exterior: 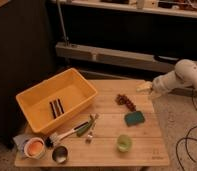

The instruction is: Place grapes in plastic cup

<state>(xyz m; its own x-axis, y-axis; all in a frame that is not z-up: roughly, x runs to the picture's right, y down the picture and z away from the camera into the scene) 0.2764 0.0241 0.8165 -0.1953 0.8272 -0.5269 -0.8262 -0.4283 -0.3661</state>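
Observation:
The grapes (126,101), a small dark reddish-purple bunch, lie on the wooden table (107,150) right of its middle. The plastic cup (123,143), short and translucent light green, stands upright near the front edge, well in front of the grapes. My gripper (143,87) hangs over the table's far right edge, a short way behind and to the right of the grapes. It is open and holds nothing. The pale arm reaches in from the right.
A teal sponge (134,118) lies between grapes and cup. A big yellow bin (29,90) with dark items inside fills the left side. In front of it lie a brush (67,135), a dark metal cup (59,154) and an orange-filled bowl (34,148). Cables trail on the floor at right.

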